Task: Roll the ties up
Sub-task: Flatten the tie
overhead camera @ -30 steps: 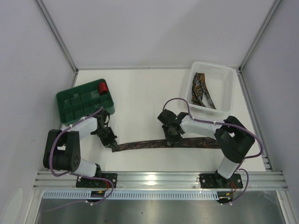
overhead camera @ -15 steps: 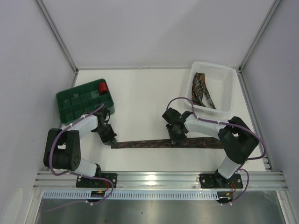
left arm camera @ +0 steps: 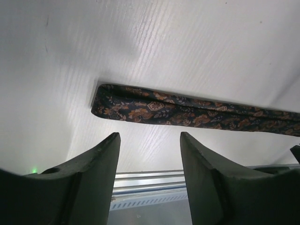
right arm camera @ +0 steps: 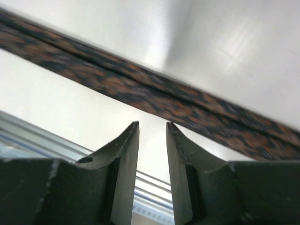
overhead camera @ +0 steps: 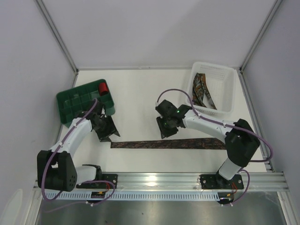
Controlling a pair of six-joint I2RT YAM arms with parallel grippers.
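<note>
Fingers (left arm camera: 101, 159) apart, left gripper (left arm camera: 149, 140) near tie (left arm camera: 187, 111), right gripper (right arm camera: 152, 131) likely empty

Dark tie (overhead camera: 168, 144) with brown-orange floral pattern; green tray (overhead camera: 70, 101), red roll (overhead camera: 103, 87), white basket (overhead camera: 229, 91).

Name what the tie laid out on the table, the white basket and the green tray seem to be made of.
Tie: woven fabric, possibly silk or polyester; it lies limp and flat, with a fine floral pattern and faint sheen. White basket: likely moulded plastic, with perforated walls. Green tray: likely rigid plastic, smooth, with moulded dividers.
</note>
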